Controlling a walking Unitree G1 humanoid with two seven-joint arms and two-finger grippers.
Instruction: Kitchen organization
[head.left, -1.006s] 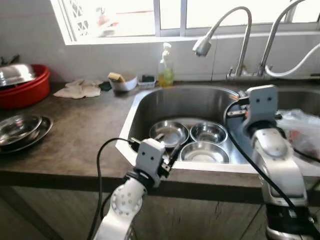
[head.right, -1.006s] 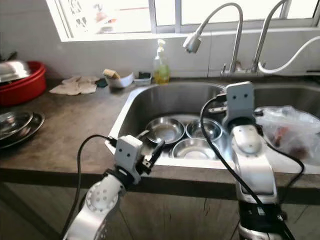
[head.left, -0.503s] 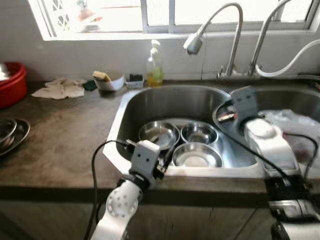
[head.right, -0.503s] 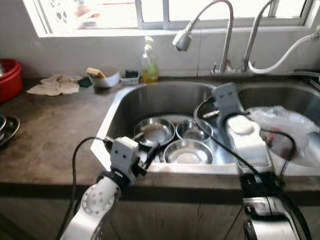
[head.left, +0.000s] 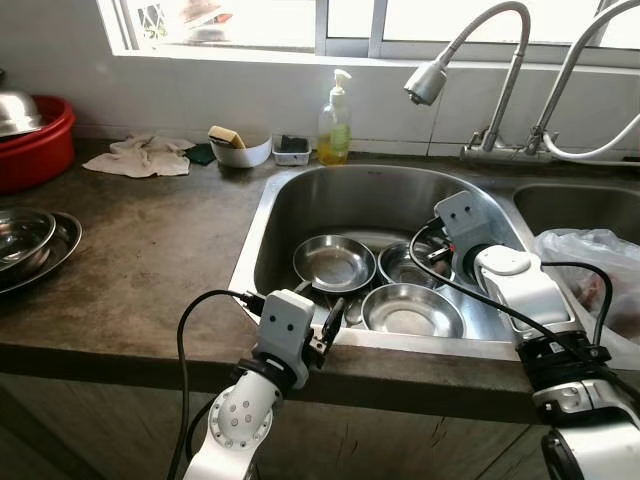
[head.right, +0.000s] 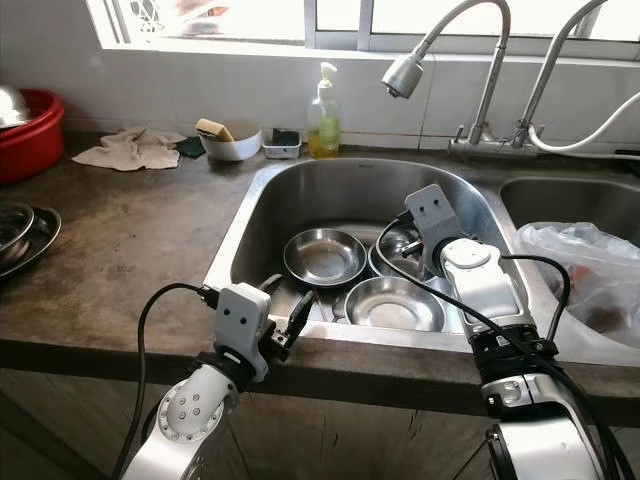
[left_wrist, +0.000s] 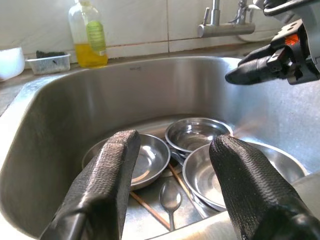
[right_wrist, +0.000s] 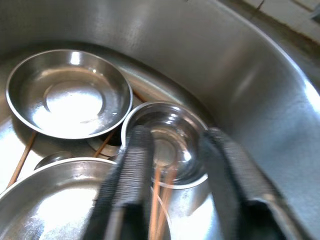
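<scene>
Steel bowls sit in the left basin of the sink (head.left: 262, 215): a wide shallow bowl (head.left: 334, 263), a small bowl (right_wrist: 167, 141) behind and to its right, and a large bowl (head.left: 412, 311) nearest the front edge. A spoon (left_wrist: 170, 199) and thin sticks (left_wrist: 148, 210) lie beneath them. The right gripper (right_wrist: 175, 170) hangs inside the basin over the small bowl, fingers spread apart, holding nothing. The left gripper (left_wrist: 172, 185) hovers at the sink's front rim, fingers also apart and empty.

We are in a home kitchen: a steel sink (head.left: 300, 195) holding bowls (head.left: 334, 262), curved taps (head.left: 480, 60), a soap bottle (head.left: 334, 122) under the window.
</scene>
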